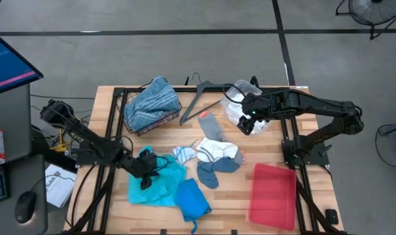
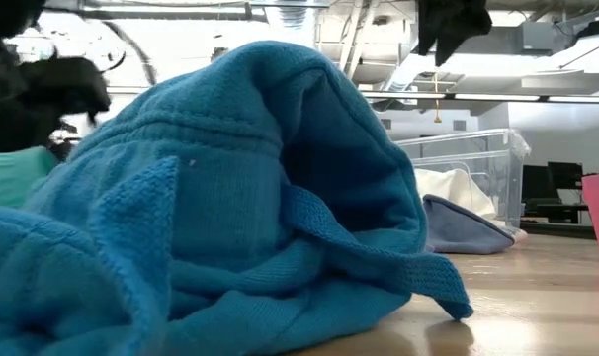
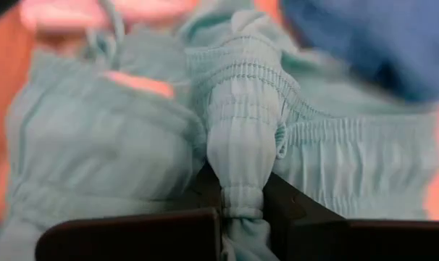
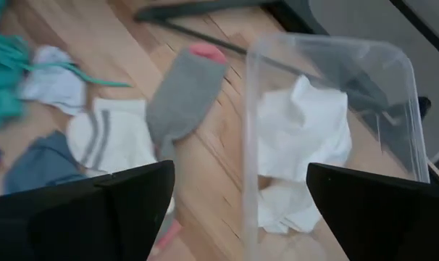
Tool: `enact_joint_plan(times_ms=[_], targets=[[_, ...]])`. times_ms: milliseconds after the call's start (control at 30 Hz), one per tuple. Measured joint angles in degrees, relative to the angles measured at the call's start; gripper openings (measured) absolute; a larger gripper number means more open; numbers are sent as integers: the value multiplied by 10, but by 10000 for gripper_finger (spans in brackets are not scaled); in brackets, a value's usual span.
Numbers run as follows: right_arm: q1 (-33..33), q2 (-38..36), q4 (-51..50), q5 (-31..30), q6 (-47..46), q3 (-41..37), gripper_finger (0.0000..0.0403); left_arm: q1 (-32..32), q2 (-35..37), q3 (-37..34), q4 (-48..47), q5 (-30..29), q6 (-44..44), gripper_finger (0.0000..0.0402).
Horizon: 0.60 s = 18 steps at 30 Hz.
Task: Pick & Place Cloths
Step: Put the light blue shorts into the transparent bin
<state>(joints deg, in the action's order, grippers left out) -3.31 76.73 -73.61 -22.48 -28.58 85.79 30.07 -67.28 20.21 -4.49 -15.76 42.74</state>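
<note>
a bunched fold of the turquoise garment [image 3: 237, 145], ribbed with elastic gathers, is being pinched between the narrow jaws of the left gripper [image 1: 146, 171] at the table's [image 1: 231, 199] near left. a bright blue cloth [image 1: 193, 199] is lying beside it. farther off, the right gripper [image 1: 250, 123], jaws wide, is being held over a clear bin [image 4: 335, 87] containing a white cloth [image 4: 303, 130].

red tray [image 1: 272, 196] near edge | grey hanger [image 1: 199, 98] far | clear bin [image 4: 335, 109]

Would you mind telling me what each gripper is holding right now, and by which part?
The left gripper is shut on the turquoise garment, pinching a bunched fold of its elastic band. The right gripper is open above the clear bin, holding nothing.
</note>
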Motion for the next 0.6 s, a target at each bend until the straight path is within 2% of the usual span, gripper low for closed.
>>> enact_joint_plan(times_ms=[267,467,600], targets=[[32,0,6,0,5,57,310,-64,56,51,-9,-7,-22,19],[63,0,8,0,4,104,310,-123,78,106,-6,-10,-100,19],[84,-1,9,0,2,134,310,-173,78,156,-3,-11,-184,19]])
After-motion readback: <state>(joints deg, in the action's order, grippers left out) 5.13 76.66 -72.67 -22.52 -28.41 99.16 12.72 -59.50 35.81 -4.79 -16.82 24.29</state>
